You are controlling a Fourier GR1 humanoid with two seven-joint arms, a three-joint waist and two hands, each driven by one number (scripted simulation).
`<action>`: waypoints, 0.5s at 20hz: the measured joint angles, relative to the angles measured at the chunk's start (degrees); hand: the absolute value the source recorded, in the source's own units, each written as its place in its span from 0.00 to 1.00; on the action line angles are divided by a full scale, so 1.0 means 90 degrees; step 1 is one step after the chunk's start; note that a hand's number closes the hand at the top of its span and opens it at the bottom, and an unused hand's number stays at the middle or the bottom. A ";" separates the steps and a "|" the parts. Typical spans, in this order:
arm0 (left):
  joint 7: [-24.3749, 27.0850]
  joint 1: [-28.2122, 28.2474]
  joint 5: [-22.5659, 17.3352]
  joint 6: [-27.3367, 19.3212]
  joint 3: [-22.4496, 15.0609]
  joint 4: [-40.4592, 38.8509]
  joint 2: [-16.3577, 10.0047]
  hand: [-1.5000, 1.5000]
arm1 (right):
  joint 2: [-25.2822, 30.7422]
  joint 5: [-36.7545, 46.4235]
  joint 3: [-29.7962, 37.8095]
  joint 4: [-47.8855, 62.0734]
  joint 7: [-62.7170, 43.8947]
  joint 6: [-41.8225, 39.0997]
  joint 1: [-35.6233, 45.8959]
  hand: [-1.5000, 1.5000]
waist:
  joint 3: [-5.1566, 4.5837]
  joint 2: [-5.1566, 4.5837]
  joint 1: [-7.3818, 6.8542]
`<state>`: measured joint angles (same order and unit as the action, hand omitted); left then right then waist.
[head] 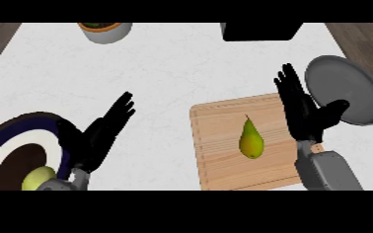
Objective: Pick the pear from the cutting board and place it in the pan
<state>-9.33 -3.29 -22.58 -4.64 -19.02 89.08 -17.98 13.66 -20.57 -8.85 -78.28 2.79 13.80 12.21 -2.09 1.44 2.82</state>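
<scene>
one pear [250, 139] on the cutting board [217, 153], pan [342, 81] by open right hand [301, 109], green fruit [38, 178] on plate [20, 131], left hand [98, 134] open

We see a white, faintly mottled surface [175, 69] with a wooden board [218, 128] lying flat on it. A grey pan [342, 84] sits just right of the board's far corner; we cannot tell whether they touch. Well left of the board lies a dark-rimmed plate [15, 131]. Far beyond the board stands a black box [261, 31], and far to its left a grey pot [108, 34].
</scene>
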 measured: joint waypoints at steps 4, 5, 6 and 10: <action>0.0214 -0.0337 0.0275 -0.0276 0.0372 -0.0009 -0.0141 0.50 | 0.0226 -0.0399 -0.0048 0.0133 0.0109 -0.1082 -0.0031 1.00 | 0.0159 -0.0119 -0.0236; 0.0286 -0.0454 0.0382 -0.0387 0.0532 -0.0009 -0.0247 0.50 | 0.0239 -0.0531 -0.0131 0.0180 0.0113 -0.1440 -0.0015 1.00 | 0.0186 -0.0143 -0.0312; 0.0370 -0.0555 0.0481 -0.0508 0.0698 -0.0006 -0.0345 0.50 | 0.0278 -0.0673 -0.0211 0.0218 0.0116 -0.1837 -0.0008 1.00 | 0.0208 -0.0162 -0.0385; 0.0602 -0.0661 0.0697 -0.0798 0.1145 -0.0169 -0.0544 0.50 | 0.0806 -0.0311 -0.0150 0.0591 0.1067 -0.2555 -0.0492 0.00 | 0.0232 -0.0174 -0.0334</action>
<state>-3.91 -9.24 -16.31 -11.82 -8.72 87.56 -22.87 20.92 -23.37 -10.19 -72.96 12.39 -9.20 7.79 0.00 -0.12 -0.19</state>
